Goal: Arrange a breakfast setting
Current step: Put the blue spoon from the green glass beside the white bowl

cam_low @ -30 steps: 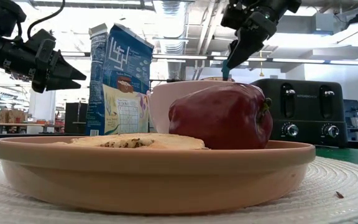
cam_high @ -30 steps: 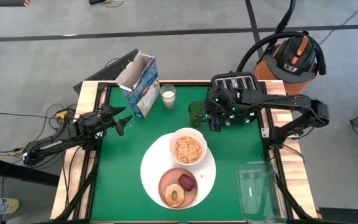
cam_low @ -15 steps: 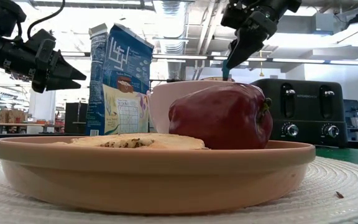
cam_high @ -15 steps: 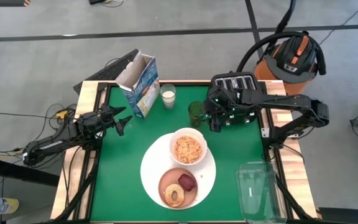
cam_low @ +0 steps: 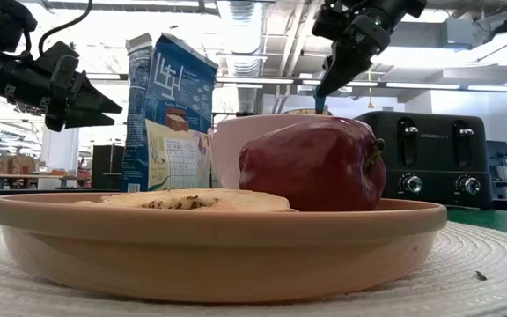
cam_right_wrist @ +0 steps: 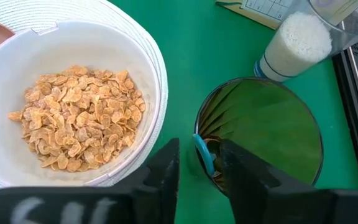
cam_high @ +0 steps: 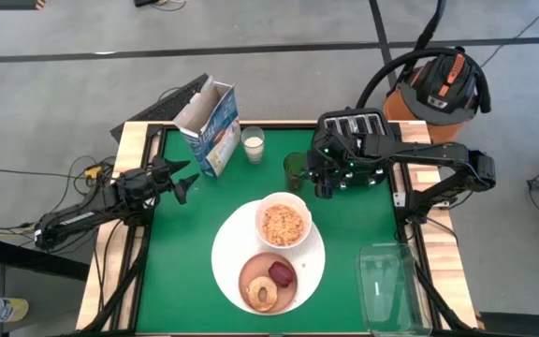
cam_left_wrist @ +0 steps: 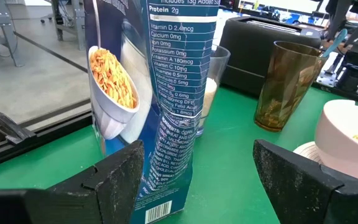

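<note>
A large white plate holds a white bowl of cereal flakes and a salmon-pink plate with a tan bagel and a dark-red item. The blue cereal box stands open at the far left. My right gripper is closing on a thin blue spoon, just over the rim of a green-tinted glass beside the bowl. My left gripper is open and empty, short of the cereal box. My right gripper has the blue spoon's handle between its two fingers, which point down from above. The spoon stands in the glass, leaning on its rim on the bowl's side. Its lower end is hidden behind the bowl in the low view.
A glass of milk stands between the cereal box and the green glass. The black toaster is at the far right, under my right arm. A clear plastic tray lies at the near right edge. Bare green mat lies left of the plate.
</note>
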Controlling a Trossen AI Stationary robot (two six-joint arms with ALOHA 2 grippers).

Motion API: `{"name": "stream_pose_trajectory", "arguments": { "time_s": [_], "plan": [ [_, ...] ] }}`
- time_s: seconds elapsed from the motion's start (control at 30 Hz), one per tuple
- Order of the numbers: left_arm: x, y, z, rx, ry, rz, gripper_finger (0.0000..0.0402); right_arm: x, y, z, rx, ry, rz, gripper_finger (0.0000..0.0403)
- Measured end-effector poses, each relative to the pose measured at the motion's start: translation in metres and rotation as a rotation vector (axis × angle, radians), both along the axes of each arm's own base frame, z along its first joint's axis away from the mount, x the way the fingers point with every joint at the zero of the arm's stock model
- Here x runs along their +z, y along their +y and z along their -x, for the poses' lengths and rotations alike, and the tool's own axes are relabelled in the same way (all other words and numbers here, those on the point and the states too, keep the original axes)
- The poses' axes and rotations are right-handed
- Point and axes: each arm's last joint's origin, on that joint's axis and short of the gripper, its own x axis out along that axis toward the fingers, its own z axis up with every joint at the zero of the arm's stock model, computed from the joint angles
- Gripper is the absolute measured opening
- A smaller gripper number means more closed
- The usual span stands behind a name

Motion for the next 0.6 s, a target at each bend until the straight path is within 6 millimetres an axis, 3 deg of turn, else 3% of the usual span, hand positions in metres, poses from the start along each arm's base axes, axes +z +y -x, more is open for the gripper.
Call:
{"name": "stream_pose_trajectory", "arguments": {
  "time_s": [0.6],
  "plan": [
    [0.0,0.0,0.0,0.0,0.0,0.0,0.0288,0.0001,-0.008,0.0019,-0.029,-0.001,0.005,0.0055]
  ]
}}
